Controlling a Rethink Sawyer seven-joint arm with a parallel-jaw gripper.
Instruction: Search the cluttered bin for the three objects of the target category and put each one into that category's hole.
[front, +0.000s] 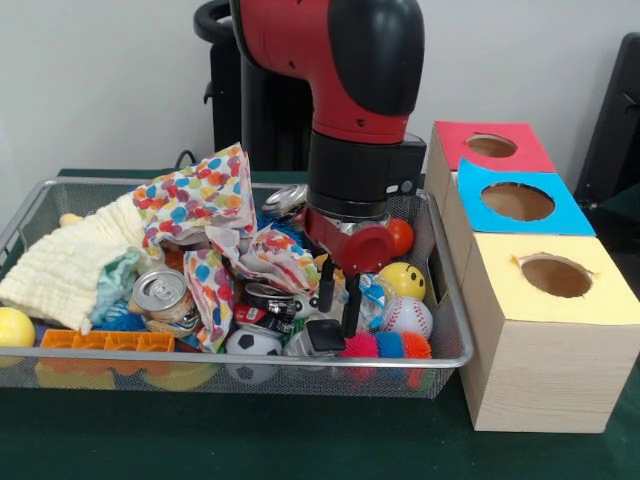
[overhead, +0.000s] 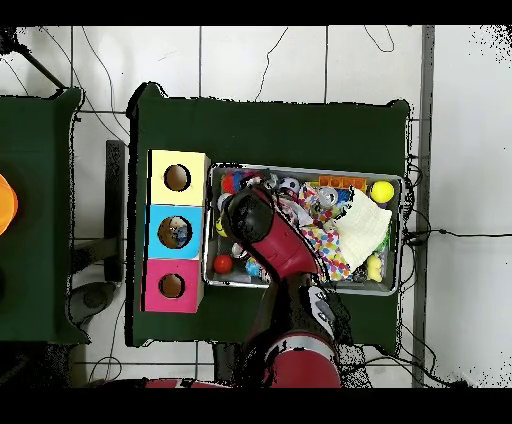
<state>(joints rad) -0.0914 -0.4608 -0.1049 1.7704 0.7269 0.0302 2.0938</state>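
We see the red and black arm (front: 350, 90) reaching down into the silver wire-mesh bin (front: 440, 260), its black two-finger gripper (front: 338, 300) hanging over the clutter at the bin's right half. The two fingers stand apart with an empty gap between them, nothing held; tips sit well to the right of a black-and-white soccer ball (front: 252, 343) and just above a small dark block.

Balls lie close by: a white baseball (front: 407, 316) with red stitching just right of the fingers, a yellow smiley ball (front: 404, 279) behind it, a red ball (front: 400, 236) partly hidden by the wrist, a yellow ball (front: 14, 327) at the bin's left end. A polka-dot cloth (front: 205, 200), a cream towel (front: 75, 265) and a silver can (front: 160, 290) fill the left.

Right of the bin stand three wooden boxes with round holes: yellow-topped box (front: 550, 275), blue-topped box (front: 520, 202), red-topped box (front: 490, 146). From overhead something small shows inside the blue hole (overhead: 175, 231); we cannot tell what.
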